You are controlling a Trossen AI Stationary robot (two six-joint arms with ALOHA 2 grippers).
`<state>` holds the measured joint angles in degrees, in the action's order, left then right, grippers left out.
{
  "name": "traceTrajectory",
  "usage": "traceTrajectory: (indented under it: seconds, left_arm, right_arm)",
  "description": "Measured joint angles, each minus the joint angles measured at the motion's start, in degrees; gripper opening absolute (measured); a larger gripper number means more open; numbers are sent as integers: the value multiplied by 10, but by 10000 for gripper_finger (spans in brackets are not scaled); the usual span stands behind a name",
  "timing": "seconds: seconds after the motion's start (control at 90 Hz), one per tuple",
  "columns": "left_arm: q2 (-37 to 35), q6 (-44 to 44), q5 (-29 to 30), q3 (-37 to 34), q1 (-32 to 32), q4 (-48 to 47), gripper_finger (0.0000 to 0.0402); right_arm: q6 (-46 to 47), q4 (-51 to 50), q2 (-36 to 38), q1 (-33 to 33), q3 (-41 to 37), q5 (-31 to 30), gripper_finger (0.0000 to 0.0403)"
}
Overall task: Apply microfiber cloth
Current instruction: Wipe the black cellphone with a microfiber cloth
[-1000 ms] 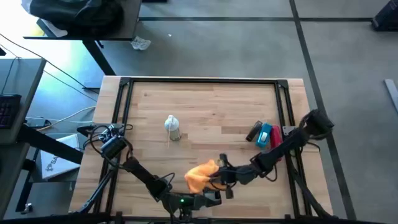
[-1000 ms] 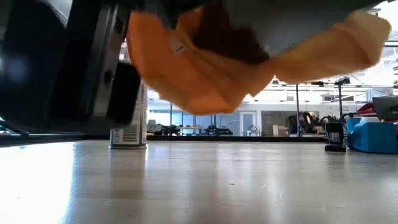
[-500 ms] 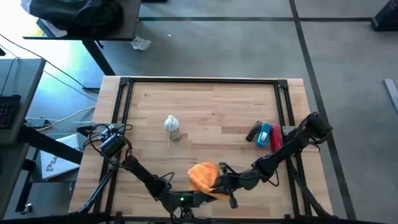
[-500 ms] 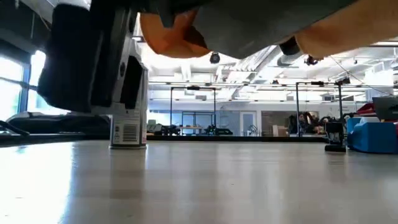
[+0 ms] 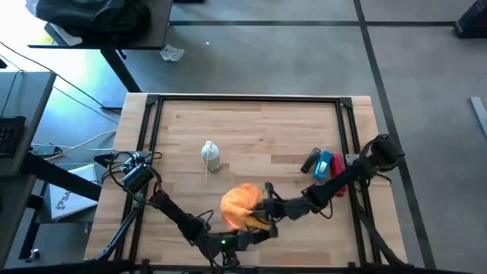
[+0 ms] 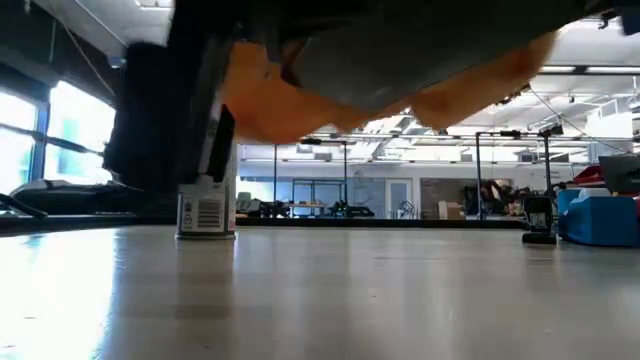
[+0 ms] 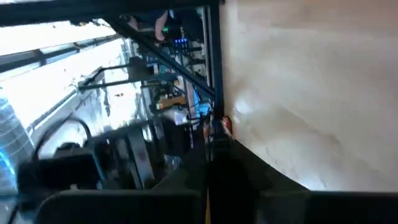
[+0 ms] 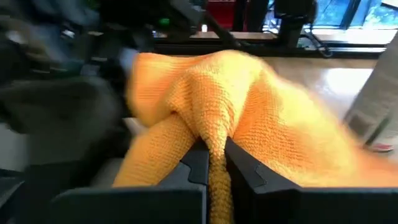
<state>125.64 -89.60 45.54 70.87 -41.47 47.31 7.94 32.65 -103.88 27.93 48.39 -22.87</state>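
Right claw (image 8: 214,163) pinches the orange microfiber cloth (image 8: 249,112) above the table (image 5: 266,129).

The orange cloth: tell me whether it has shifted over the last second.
Yes. In the high view the microfiber cloth, pinched in the right gripper, has moved left along the table's near edge, ending closer under the spray can.

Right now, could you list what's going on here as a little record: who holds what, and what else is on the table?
held item: orange microfiber cloth, pinched in a fold, above the table's near edge
holder: right gripper, shut on the cloth
other arm: left gripper, low at the near edge by the cloth
table: wooden table
also on table: small spray can, upright, left of middle; blue and red items by the right edge
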Motion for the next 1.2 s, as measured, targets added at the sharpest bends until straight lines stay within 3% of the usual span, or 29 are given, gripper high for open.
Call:
traceTrajectory:
  seconds: [0.222, 0.333, 0.5, 0.756, 0.933, 1.2]
  left_arm:
    - [0, -2, -3, 2, -5, 7, 17]
    - [-12, -39, 6, 6, -11, 26, 16]
    - [-11, -33, 29, 4, -10, 22, 16]
    - [-11, -26, 10, 3, 0, 23, 16]
    - [-11, -26, 2, 3, 7, 23, 16]
    - [-8, -17, -5, 1, 11, 19, 16]
  right_arm:
    - [-66, -7, 1, -44, -1, -14, 0]
    - [-96, -62, 5, -55, -6, -23, 0]
    - [-124, -139, 78, -52, -2, -41, 0]
    - [-151, -202, 192, -38, -2, -71, 0]
    - [-134, -181, 200, -32, -2, -9, 0]
    - [-39, -121, 115, -29, -2, 130, 0]
